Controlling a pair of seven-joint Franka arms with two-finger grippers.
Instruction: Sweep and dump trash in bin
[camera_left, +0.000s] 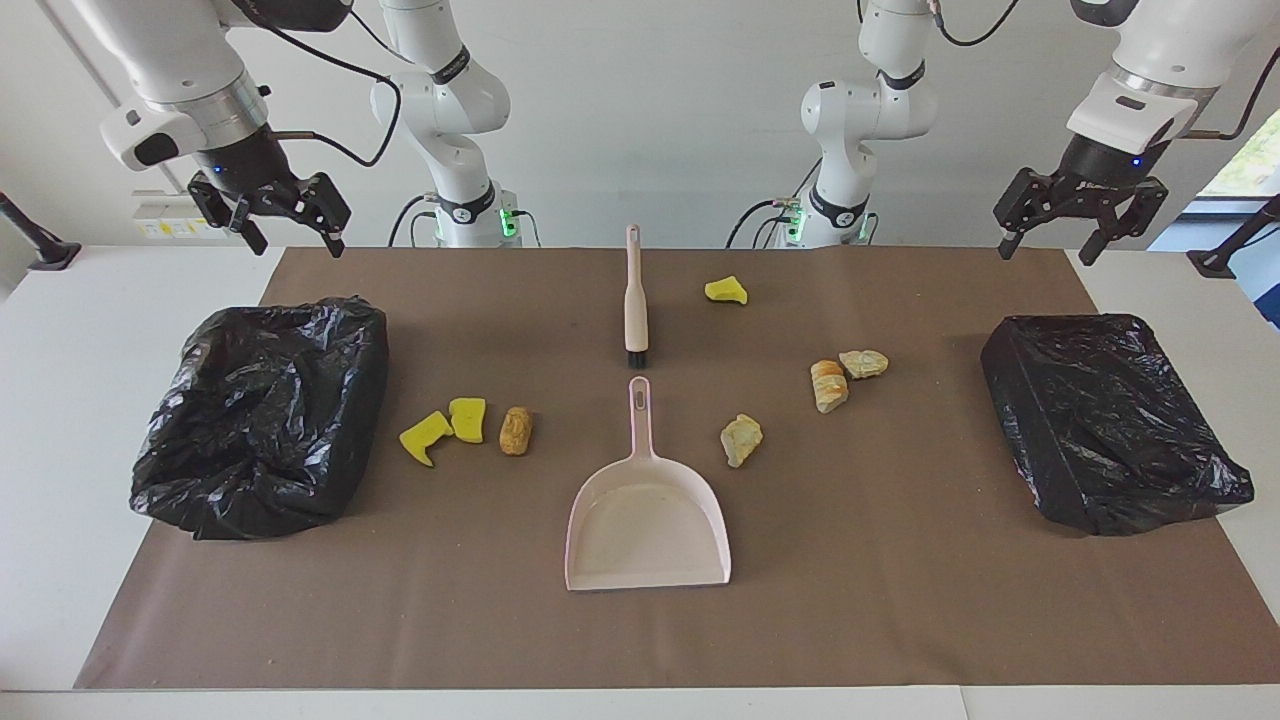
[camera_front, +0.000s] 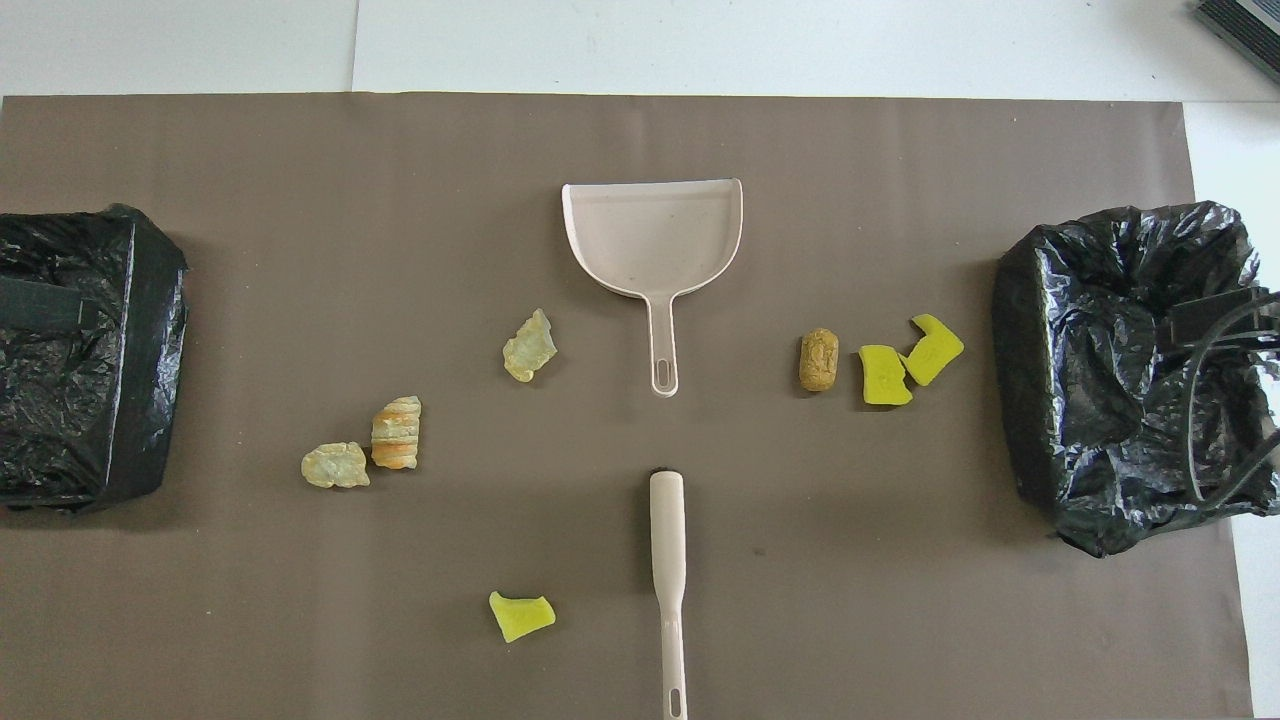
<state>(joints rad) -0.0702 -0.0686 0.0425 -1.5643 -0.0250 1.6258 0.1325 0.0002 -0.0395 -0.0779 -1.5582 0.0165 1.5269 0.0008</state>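
Observation:
Several trash chunks lie on the brown mat. Two yellow pieces (camera_left: 467, 419) and a brown lump (camera_left: 516, 430) sit beside the black-bagged bin (camera_left: 260, 420) at the right arm's end. Another yellow piece (camera_left: 726, 290) lies beside the beige brush (camera_left: 635, 300). An orange-brown lump (camera_left: 828, 385) touches a pale one (camera_left: 864, 362). A greenish lump (camera_left: 741, 440) lies next to the pinkish dustpan (camera_left: 648, 520). My right gripper (camera_left: 292, 238) hangs open and empty over the mat's edge by that bin. My left gripper (camera_left: 1048, 248) hangs open and empty at the other end.
A second black-bagged bin (camera_left: 1110, 420) stands at the left arm's end of the mat. The brush and dustpan (camera_front: 652, 230) lie in line at the middle, the dustpan farther from the robots with its handle toward the brush (camera_front: 667, 560). White table surrounds the mat (camera_left: 900, 600).

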